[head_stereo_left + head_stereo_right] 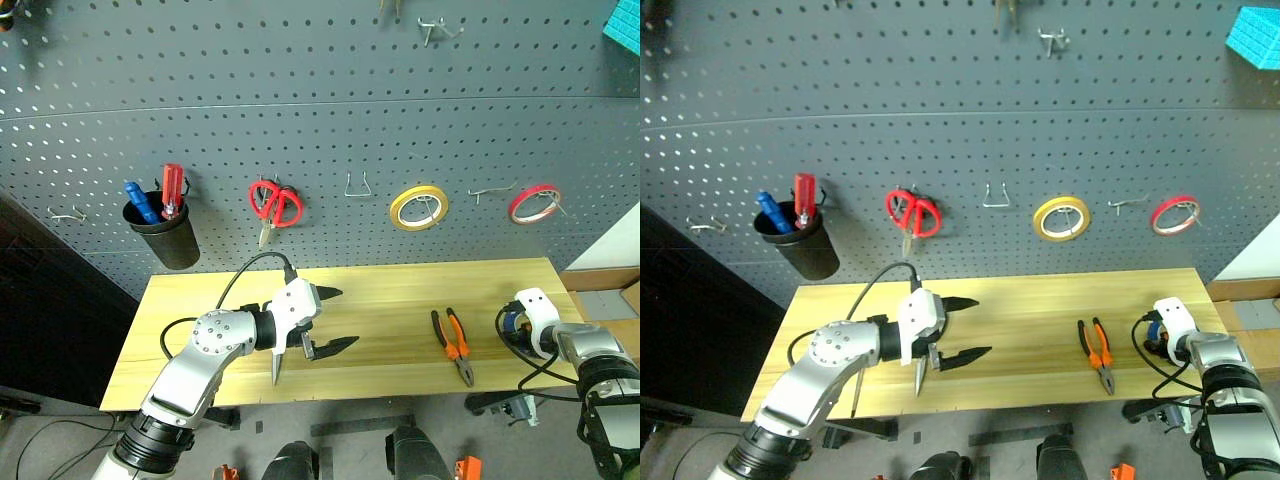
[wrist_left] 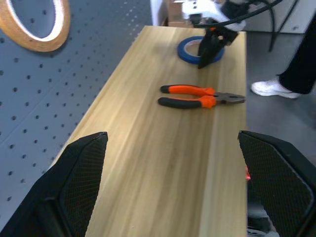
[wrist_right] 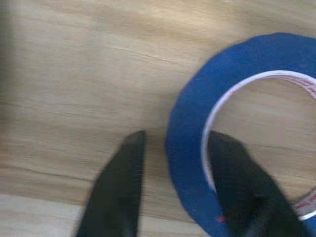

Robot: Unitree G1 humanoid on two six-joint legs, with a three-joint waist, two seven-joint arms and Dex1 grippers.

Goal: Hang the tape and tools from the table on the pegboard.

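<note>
Though down at the tape [image 3: 187,123] with the right gripper [image 3: 177,136], hadn't clamped: fingers apart, one inside the ring, one just outside the blue wall, sliver of desk [image 2: 163,163] showing between outer finger and tape. Found tape lying flat at right end of desk, pliers [image 2: 197,96] well apart toward the middle. Judged step as grasping tape for the pegboard [image 1: 300,100]. Needed to close square on the wall, seat inner pad against the white liner, avoid pushing the ring sideways off the desk edge. Needed to lift straight, then tilt ring upright before presenting the hollow to a free hook [image 1: 358,185]. Had left gripper [image 1: 346,318] spread wide over desk centre-left, holding nothing
</note>
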